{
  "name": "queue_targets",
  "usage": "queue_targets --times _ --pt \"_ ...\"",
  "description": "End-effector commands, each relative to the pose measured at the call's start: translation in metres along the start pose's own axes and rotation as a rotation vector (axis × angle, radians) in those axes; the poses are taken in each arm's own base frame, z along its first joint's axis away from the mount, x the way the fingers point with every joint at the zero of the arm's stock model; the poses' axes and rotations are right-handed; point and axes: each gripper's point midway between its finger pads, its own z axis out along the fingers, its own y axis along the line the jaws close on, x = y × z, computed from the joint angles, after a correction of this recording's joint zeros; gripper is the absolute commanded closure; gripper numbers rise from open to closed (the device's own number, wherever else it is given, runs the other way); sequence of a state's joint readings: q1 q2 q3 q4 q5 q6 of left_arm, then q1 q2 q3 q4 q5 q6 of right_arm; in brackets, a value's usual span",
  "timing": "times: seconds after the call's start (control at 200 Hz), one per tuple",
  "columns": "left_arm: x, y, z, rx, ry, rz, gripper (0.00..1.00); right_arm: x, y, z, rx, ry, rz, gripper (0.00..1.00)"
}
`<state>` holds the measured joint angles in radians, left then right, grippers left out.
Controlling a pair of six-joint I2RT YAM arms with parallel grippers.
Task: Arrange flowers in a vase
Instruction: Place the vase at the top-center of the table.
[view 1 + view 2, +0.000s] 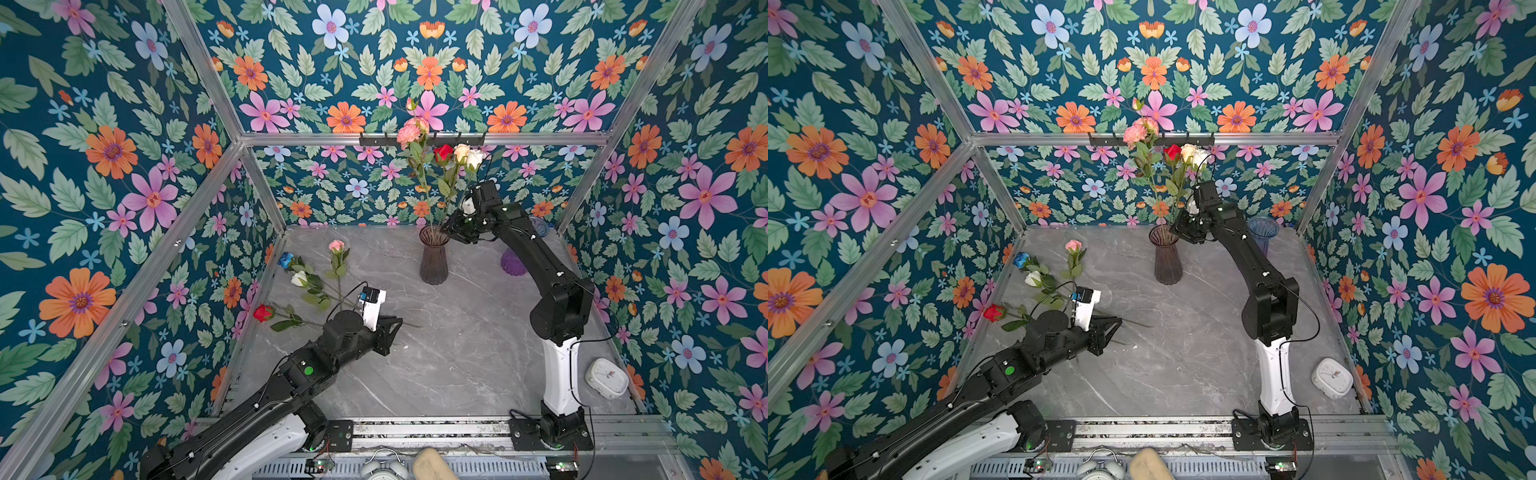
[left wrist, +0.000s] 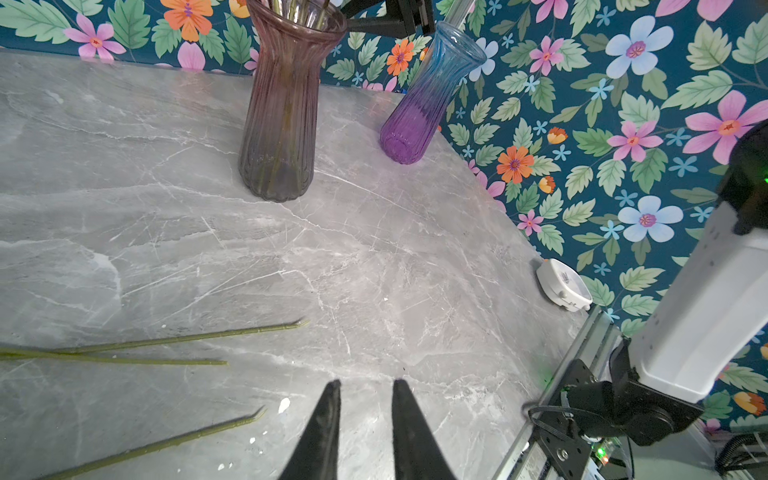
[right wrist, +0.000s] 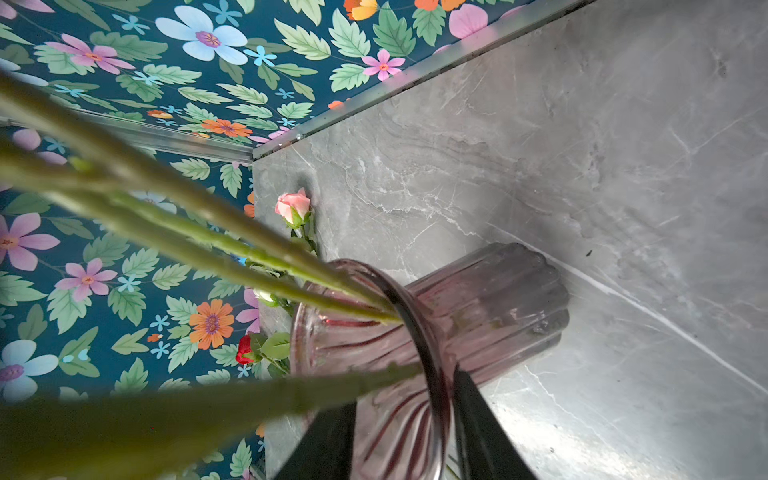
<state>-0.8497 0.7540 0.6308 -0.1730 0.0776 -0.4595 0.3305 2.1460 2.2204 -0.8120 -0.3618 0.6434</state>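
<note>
right gripper (image 3: 405, 390): its jaws are standing apart around the rim of the vase (image 3: 415, 332), clamping nothing (one finger is showing outside the glass, the other over the mouth).
vase flowers (image 1: 443, 153): four are standing in the vase at the back of the table (image 1: 457, 353). Their stems are crossing at the mouth, right in front of the right gripper. One blurred stem is passing close by a finger, and whether they touch cannot be told.
vase flowers, axis: the stems are running near upright and fanning out, with the heads pointing up. The frilly bloom (image 1: 409, 134) is sitting highest.
right arm (image 1: 540, 257): it is rising from the near edge, bending at a raised elbow and reaching down to the vase's rim.
left gripper (image 2: 365, 384): its jaws are standing parted and empty, hanging high over the table.
loose flowers (image 1: 299, 278): four are lying flat on the table's left side. Their stem ends (image 2: 303, 322) are lying well below the left gripper, not between its fingers.
loose flowers, axis: the heads (pink, blue, white, red) are pointing toward the left wall and the stems toward the table's middle.
left arm (image 1: 291, 374): it is stretching from the near-left corner, with the forearm nearly level.
</note>
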Motion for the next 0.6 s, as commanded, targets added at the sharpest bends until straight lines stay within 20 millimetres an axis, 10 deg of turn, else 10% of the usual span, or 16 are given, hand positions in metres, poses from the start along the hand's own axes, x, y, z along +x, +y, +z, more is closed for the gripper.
queue_targets --times 0.0,0.37,0.595 --pt "-0.004 -0.001 -0.001 0.001 -0.013 0.016 0.75 -0.002 0.005 -0.009 -0.010 -0.024 -0.029 0.56" --pt "-0.005 -0.002 -0.003 0.004 -0.016 0.013 0.75 0.008 -0.007 -0.019 0.030 -0.033 -0.052 0.27" --pt "-0.004 -0.001 -0.005 0.002 -0.020 0.010 0.75 0.036 -0.013 -0.061 0.018 -0.067 -0.101 0.25"
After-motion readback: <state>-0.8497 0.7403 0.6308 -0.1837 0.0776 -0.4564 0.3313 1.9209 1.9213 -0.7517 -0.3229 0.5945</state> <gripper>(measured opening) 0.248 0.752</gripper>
